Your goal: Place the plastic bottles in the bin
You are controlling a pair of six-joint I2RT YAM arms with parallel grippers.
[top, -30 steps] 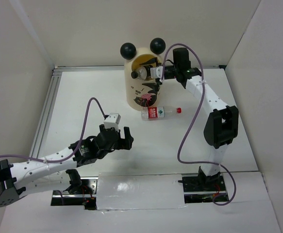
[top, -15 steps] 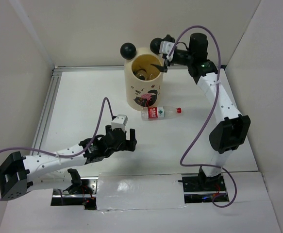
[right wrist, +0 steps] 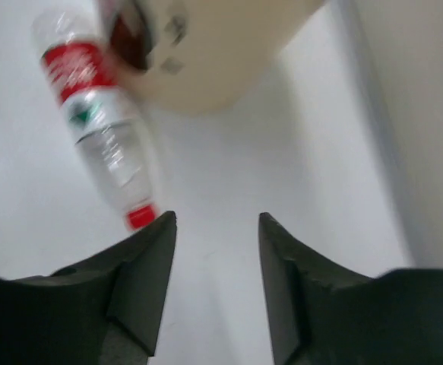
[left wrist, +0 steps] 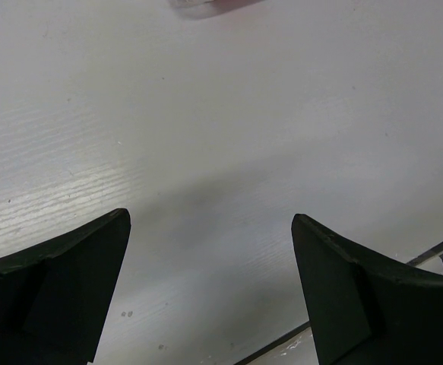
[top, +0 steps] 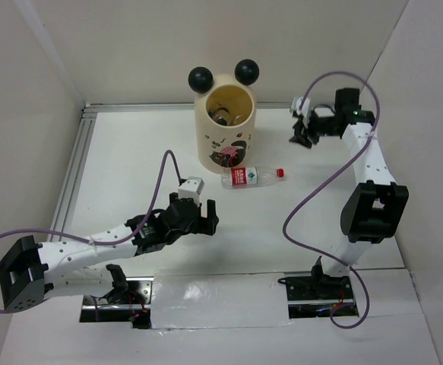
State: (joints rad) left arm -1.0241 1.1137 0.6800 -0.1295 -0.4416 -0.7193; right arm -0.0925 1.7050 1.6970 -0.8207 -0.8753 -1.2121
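The white bench [top: 130, 167] fills the top view, walled by pale panels. On it, at about 12 o'clock from the bench's middle, stands the cream bin [top: 219, 144], upright, with two black ball ears [top: 200, 77] on its rim and a panda cartoon on its near side. Through its open mouth at least one clear bottle inside [top: 223, 116] shows; how many lie there cannot be told.

The left arm [top: 77, 255] reaches from 8 o'clock toward the middle. The right arm [top: 369, 175] rises along the 3 o'clock side and bends back toward the far edge.

A red-labelled bottle [top: 250, 177] lies on its side on the bench at the bin's 5 o'clock, just beside its base, with its red cap pointing to 3 o'clock. The right wrist view shows the same bottle, blurred, with the bin's base next to it.

The left fingers [top: 210, 215] hover at the lying bottle's 7 o'clock, near it but apart. They are spread wide, with only bare bench between them.

The right fingers [top: 301, 131] hang at the bin's 3 o'clock, well apart from it. They are parted by a moderate gap and hold nothing.
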